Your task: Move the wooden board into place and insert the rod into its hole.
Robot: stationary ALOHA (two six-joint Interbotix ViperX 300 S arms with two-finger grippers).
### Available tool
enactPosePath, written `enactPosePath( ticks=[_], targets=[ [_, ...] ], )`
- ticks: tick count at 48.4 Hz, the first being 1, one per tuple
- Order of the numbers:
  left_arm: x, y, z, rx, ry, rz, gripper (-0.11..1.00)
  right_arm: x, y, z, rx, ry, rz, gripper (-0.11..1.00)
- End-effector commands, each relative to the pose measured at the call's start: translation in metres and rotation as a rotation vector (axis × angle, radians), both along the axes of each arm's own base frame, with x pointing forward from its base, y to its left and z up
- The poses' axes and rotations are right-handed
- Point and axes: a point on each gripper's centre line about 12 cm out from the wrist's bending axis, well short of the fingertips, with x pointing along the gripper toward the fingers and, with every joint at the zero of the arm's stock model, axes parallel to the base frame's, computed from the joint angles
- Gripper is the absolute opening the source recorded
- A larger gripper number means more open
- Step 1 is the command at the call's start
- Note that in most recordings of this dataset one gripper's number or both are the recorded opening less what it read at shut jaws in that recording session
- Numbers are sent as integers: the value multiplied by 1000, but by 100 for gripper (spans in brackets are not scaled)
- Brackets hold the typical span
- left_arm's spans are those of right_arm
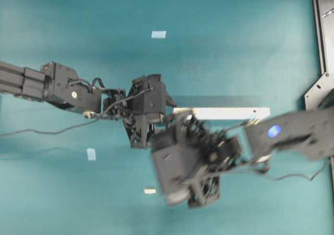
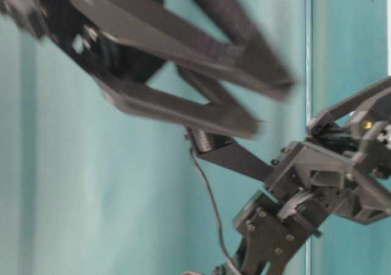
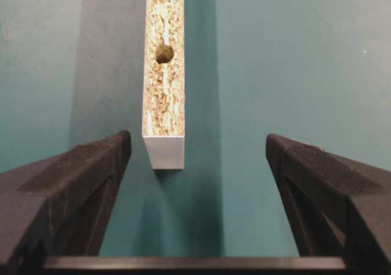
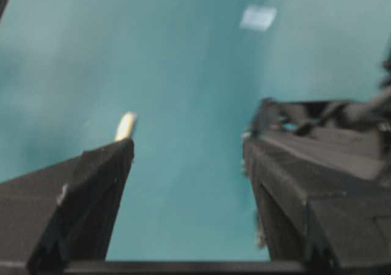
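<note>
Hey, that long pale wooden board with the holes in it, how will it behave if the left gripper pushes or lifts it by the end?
The long pale wooden board looks like rigid chipboard, so it should stay stiff. Lying flat on the teal table, it would probably slide or pivot, not roll. The open left gripper could likely straddle its narrow end.

There is one board point(image 1: 229, 113). It is long and pale, and two holes show in it. There is one rod point(image 1: 150, 191), a tiny peg lying on the table point(image 1: 235, 31). There are two blue tape squares, one point(image 1: 158, 34) far up and one point(image 1: 91, 154) lower down. There are two grippers, the left gripper point(image 3: 195, 159) and the right gripper point(image 4: 186, 150), both wide apart and holding nothing.
</note>
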Motion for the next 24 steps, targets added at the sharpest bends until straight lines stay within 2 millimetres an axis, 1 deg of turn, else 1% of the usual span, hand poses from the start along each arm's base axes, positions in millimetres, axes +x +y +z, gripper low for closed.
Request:
enactPosePath(
  ticks=[1, 8, 16, 24],
  targets=[
    [5, 0, 9, 1, -46, 0, 90, 10, 6, 12, 37, 38, -16, 81],
    [6, 0, 0, 4, -61, 1, 90, 17, 11, -4, 43, 132, -25, 81],
    [9, 1, -13, 6, -92, 6, 90, 25, 14, -18, 41, 163, -33, 81],
    [11, 2, -22, 10, -136, 10, 90, 34, 17, -30, 80, 192, -98, 81]
  ],
)
